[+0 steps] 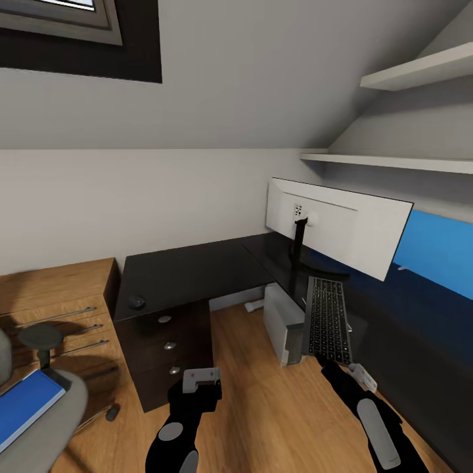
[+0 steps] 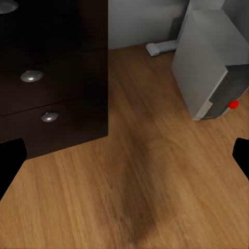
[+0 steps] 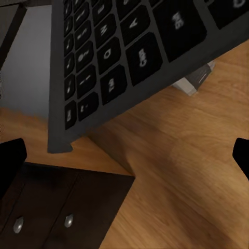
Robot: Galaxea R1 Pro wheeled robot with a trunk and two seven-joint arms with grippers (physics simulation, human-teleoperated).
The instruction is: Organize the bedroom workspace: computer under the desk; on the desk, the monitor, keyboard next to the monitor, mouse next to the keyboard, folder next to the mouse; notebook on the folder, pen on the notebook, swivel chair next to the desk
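Our right gripper [image 1: 336, 362], fingers apart, sits at the near end of the keyboard [image 1: 327, 318], which overhangs the counter [image 1: 190, 272] edge above the computer [image 1: 281, 322]. We judge a nudge could tip it onto the floor. Our left gripper [image 1: 200, 381] hangs spread, idle.

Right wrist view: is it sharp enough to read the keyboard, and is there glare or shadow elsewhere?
Right wrist view: keyboard fills the upper half of the frame close up, key legends soft and smeared. Head view: glossy desk reflects the wall faintly, with no harsh glare. Left wrist view: a dark soft shadow streaks the wooden floor.
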